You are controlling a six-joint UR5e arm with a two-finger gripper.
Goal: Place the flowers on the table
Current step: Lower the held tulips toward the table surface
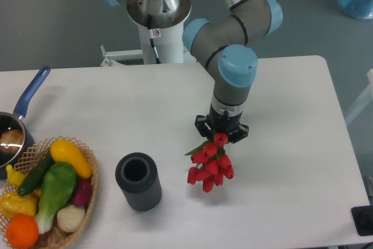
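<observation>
While the wicker basket (49, 225) of produce sits at the near left edge, a dark cylinder (138, 181) stands beside it; right of that, the flowers (210, 163) hang over the table (291, 161), stems clamped in the gripper (221, 132). Bare white tabletop lies around them.

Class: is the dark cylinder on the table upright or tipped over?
Upright: the dark cylinder stands on its base on the table, open mouth facing up.
</observation>
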